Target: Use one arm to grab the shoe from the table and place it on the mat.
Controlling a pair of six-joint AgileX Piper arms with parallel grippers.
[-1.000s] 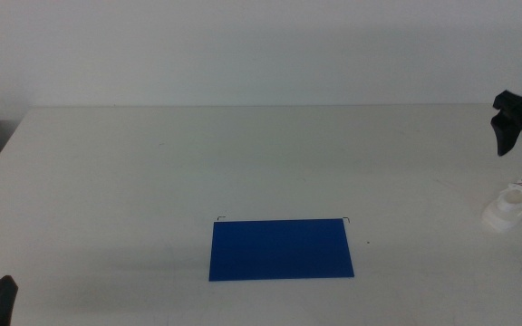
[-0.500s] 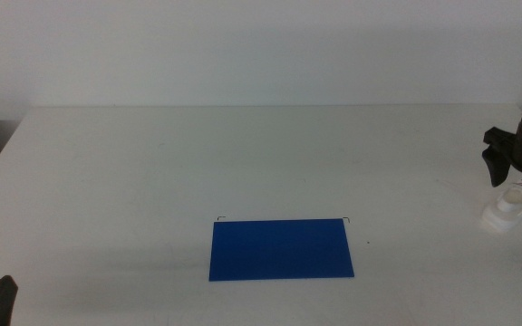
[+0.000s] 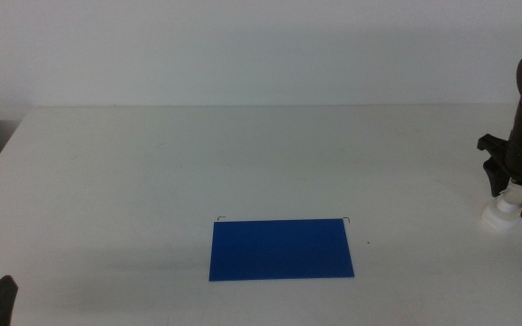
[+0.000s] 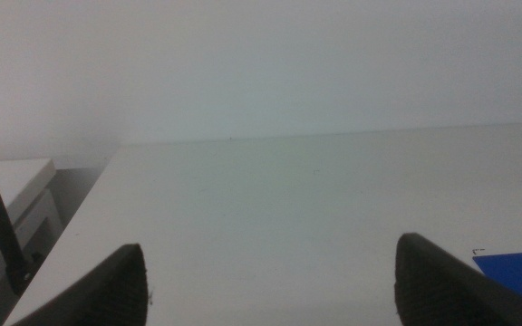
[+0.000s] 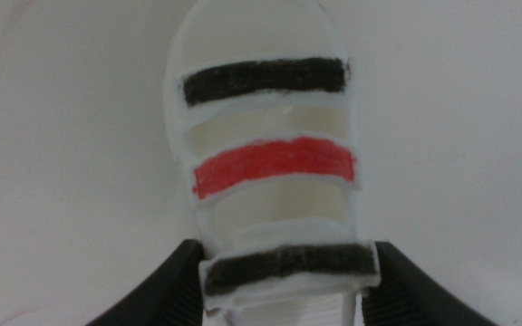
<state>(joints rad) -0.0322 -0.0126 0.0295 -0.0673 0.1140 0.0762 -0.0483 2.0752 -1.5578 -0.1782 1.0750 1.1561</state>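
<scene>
Straddling the shoe [image 5: 270,172] with closed jaws, the right claw [image 3: 517,188] has gripped it; lifting and carrying to the mat [image 3: 281,249] remain, while the left claw [image 4: 270,281] waits open.

We count one shoe [image 3: 498,215], one mat [image 3: 281,249], one table [image 3: 198,163], two grippers: right [image 3: 515,187], left [image 4: 270,281].

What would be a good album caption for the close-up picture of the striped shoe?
Right end effector closed on a white shoe with black and red stripes, on the table.
</scene>
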